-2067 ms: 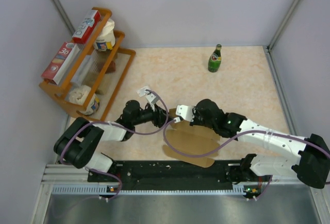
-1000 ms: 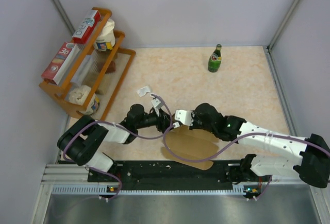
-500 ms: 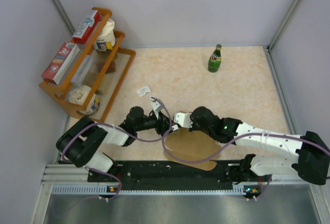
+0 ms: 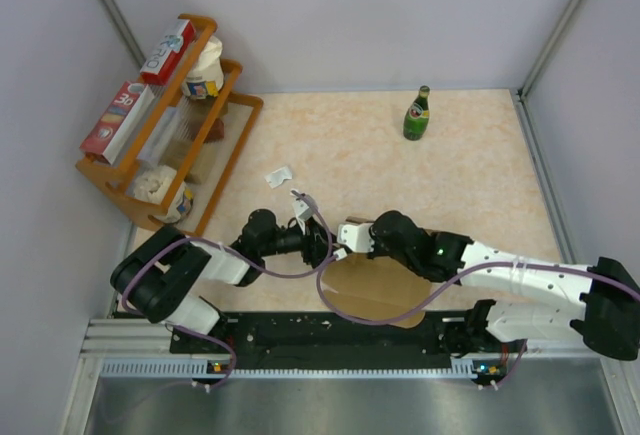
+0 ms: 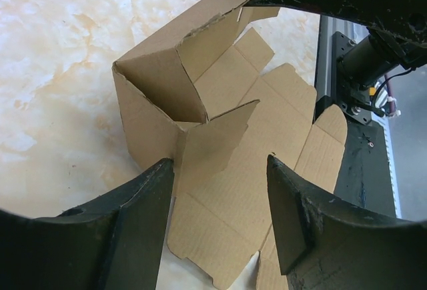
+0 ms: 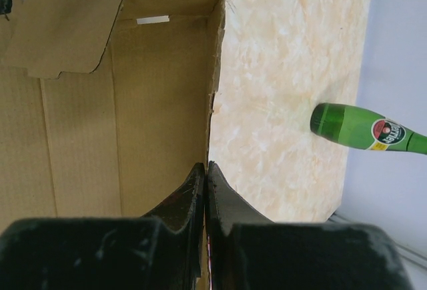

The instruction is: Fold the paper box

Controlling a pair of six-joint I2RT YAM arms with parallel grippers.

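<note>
The paper box (image 4: pixel 378 287) is brown cardboard, part folded, lying near the table's front edge between the two arms. In the left wrist view one corner of the paper box (image 5: pixel 160 83) stands up, with an inner flap leaning inward and flat panels behind it. My left gripper (image 5: pixel 219 170) is open, its fingers on either side of that flap; its left fingertip is close to the corner wall. My right gripper (image 6: pixel 207 170) is shut on the top edge of the paper box's upright side wall (image 6: pixel 167 103). From above, the left gripper (image 4: pixel 322 239) and right gripper (image 4: pixel 347 239) nearly meet.
A green bottle (image 4: pixel 417 114) stands at the far right of the table. A wooden rack (image 4: pixel 232 151) with printed cartons and tubs fills the left side. A small white scrap (image 4: pixel 278 176) lies beyond the left arm. The black rail (image 4: pixel 330 333) borders the near edge.
My left gripper has come toward the near edge and closed in on the box's corner. The right arm and the box have shifted slightly.
</note>
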